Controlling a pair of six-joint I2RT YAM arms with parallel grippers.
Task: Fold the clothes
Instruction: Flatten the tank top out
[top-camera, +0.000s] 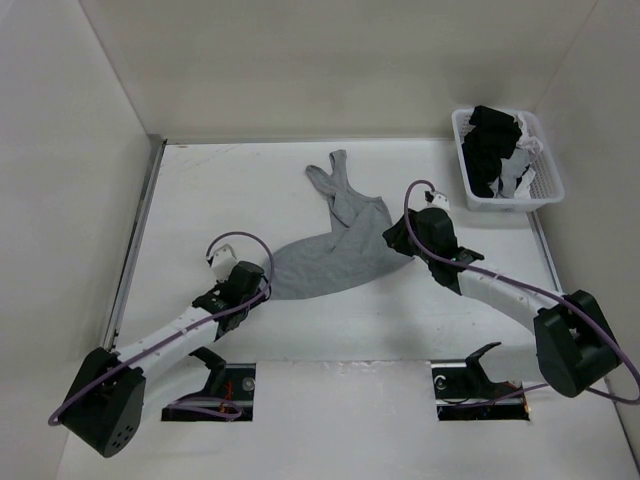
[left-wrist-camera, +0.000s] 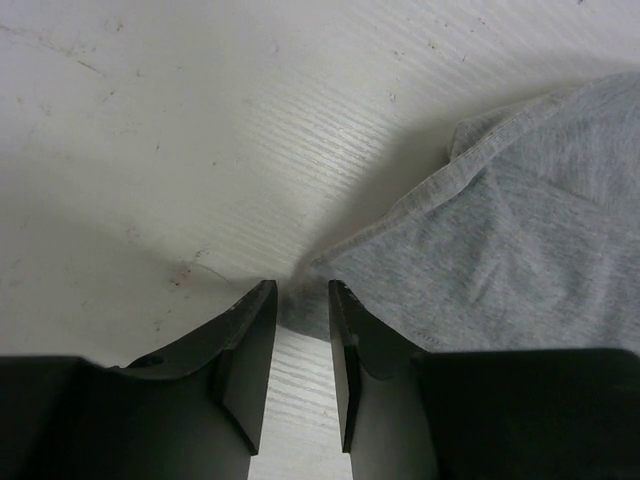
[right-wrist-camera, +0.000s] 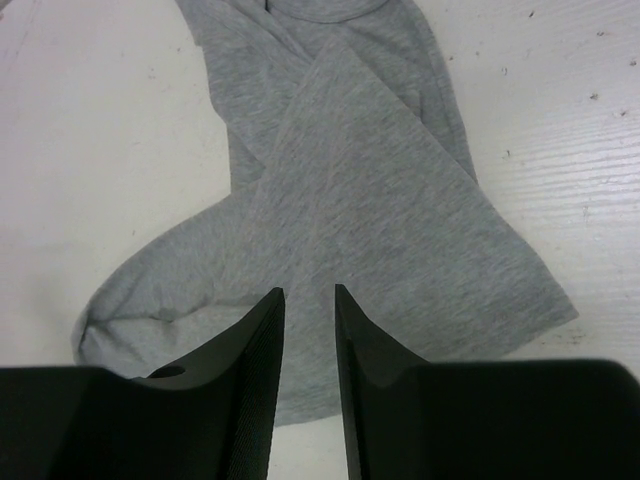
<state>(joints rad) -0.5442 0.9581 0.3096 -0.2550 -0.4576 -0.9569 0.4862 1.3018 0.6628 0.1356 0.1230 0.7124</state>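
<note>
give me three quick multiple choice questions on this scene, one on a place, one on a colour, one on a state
1. Where is the white basket?
A) far right corner of the table
B) near left corner
C) between the arm bases

2. What colour is the tank top?
A) black
B) grey
C) red

3. How is the tank top lying?
A) folded into a neat square
B) hanging in the air
C) rumpled on the table

Answers:
1 A, it sits by the far wall on the right.
2 B, it shows heather grey in every view.
3 C, it sprawls on the surface with one flap turned over.
</note>
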